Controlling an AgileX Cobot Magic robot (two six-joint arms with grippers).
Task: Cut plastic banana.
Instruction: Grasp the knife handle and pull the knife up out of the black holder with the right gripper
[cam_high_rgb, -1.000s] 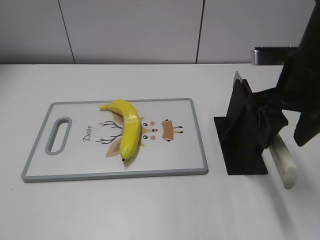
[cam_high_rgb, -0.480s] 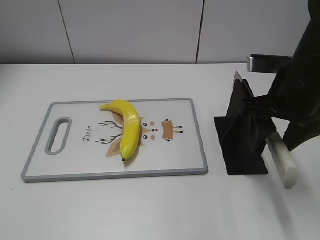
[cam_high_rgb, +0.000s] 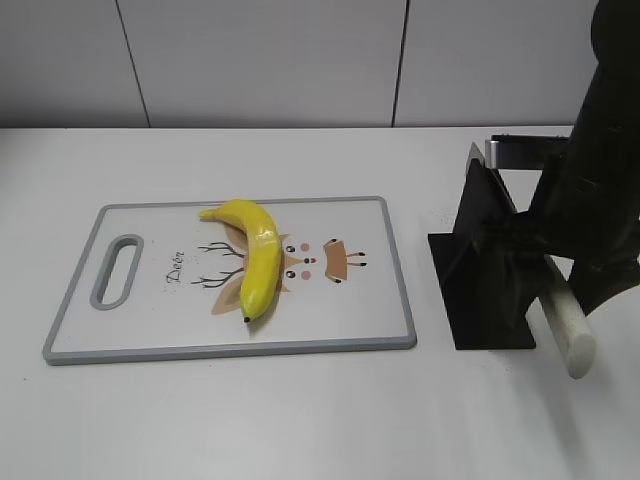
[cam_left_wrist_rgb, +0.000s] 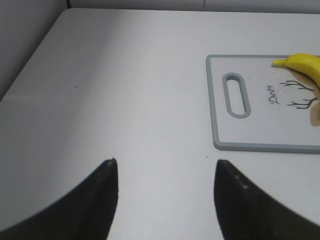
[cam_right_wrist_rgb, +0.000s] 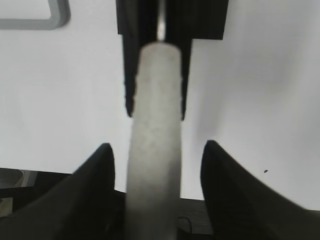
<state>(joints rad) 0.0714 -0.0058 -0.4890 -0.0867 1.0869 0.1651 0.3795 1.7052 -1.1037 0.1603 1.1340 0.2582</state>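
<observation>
My right gripper (cam_right_wrist_rgb: 156, 155) is spread wide, one finger on each side of the pale knife handle (cam_right_wrist_rgb: 152, 145) and not gripping it. The handle sticks out of the black stand (cam_high_rgb: 490, 270), which sits just right of the cutting board (cam_high_rgb: 150, 330) on the white table (cam_high_rgb: 300, 420). The banana (cam_high_rgb: 257, 255) lies on the board near its middle, over the deer print, black tip toward the front edge. My left gripper (cam_left_wrist_rgb: 165, 172) hangs wide and empty over bare table, well left of the board.
</observation>
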